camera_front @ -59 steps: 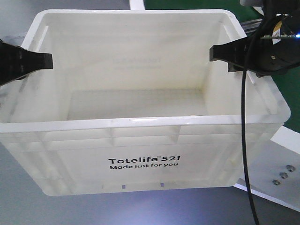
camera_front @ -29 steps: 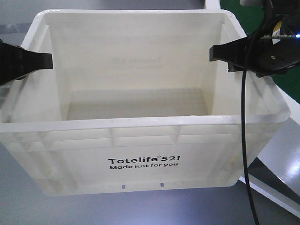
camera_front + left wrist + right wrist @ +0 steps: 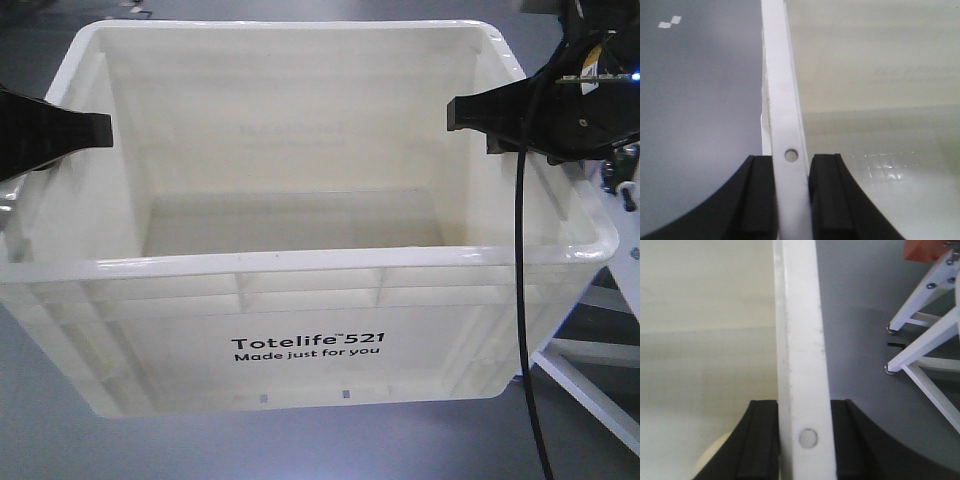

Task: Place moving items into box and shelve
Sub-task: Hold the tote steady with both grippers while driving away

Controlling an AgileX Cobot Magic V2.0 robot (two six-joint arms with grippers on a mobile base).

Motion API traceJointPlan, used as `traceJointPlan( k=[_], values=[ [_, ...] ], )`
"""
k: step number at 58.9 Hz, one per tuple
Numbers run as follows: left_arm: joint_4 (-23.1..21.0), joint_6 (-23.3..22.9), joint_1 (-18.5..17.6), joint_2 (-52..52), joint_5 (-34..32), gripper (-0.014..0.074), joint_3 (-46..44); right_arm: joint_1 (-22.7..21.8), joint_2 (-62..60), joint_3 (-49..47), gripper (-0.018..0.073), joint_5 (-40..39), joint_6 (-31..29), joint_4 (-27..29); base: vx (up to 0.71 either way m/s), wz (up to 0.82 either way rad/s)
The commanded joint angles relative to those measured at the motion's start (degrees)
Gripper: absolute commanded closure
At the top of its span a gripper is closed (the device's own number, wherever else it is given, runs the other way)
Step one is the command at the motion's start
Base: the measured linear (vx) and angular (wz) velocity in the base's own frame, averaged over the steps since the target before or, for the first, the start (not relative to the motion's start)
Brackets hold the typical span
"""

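Your left gripper (image 3: 792, 161) and right gripper (image 3: 804, 406) stay clamped on the box (image 3: 300, 262) rim; the frame (image 3: 600, 348) beside it has shifted, so you're probably travelling.

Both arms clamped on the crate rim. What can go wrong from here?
1. Slip or tilt: the left gripper and the right gripper each pinch only the thin rim of the box, on opposite sides. The smooth plastic may slide out if the arms fall out of step.
2. Collision: the white frame legs stand close by the box's right side.
3. Snag: the black cable hangs across the box's right front corner.
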Motion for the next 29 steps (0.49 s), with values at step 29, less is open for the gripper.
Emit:
traceJointPlan(
  k=[29],
  values=[
    [3.81,0.3,-0.46,-1.9,-7.03,0.062,-2.47,0.05,-2.52,-2.13,0.0575,-5.16,-1.09,-4.52,-0.09,0.63]
  ],
)
